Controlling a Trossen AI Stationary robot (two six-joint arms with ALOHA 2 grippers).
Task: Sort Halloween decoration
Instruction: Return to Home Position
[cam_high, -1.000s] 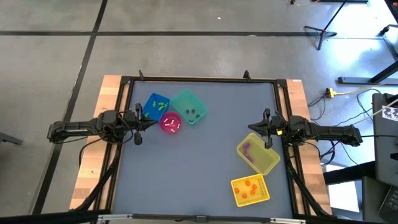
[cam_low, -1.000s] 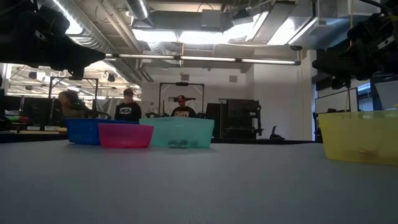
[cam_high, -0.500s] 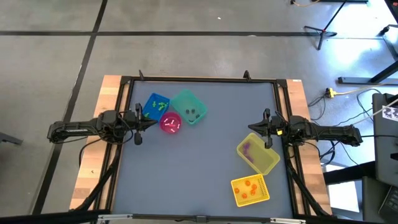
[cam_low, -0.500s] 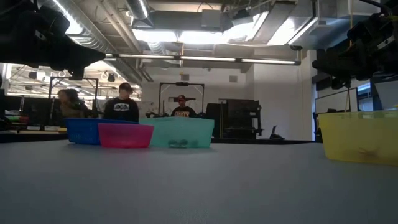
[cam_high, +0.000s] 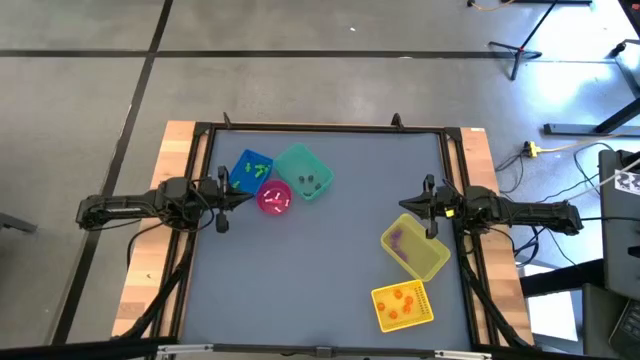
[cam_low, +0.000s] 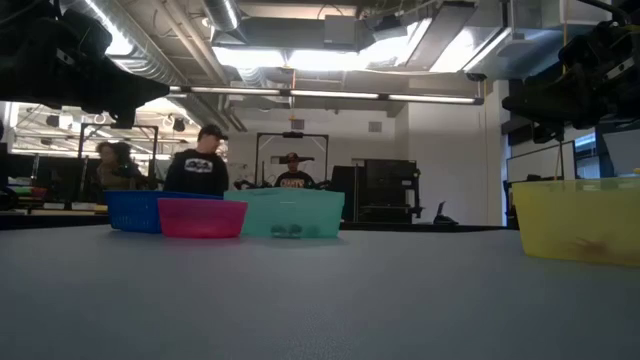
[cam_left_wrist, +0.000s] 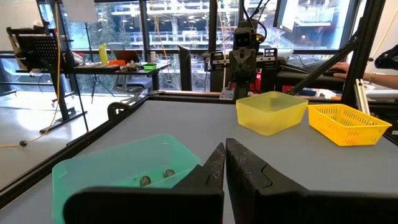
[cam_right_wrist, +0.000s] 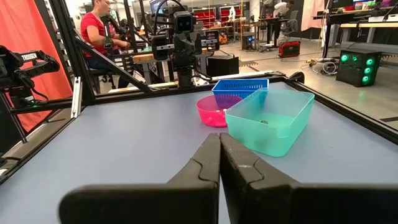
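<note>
The Halloween decoration lies sorted in bins: green trinkets in a blue basket, dark ones in a teal bin, white ones in a pink bowl, purple ones in a yellow bin, orange ones in a yellow mesh basket. My left gripper is shut at the table's left edge, level, just short of the pink bowl. My right gripper is shut at the right edge, above the yellow bin's far corner. Both hold nothing.
The blue basket, teal bin and pink bowl cluster at the far left; the two yellow containers stand at the near right. The grey table top between them is bare. A black frame rail rims the table. People stand in the room beyond.
Both arms and all bins have kept still. In the low view a person in the room behind the table has walked closer.
</note>
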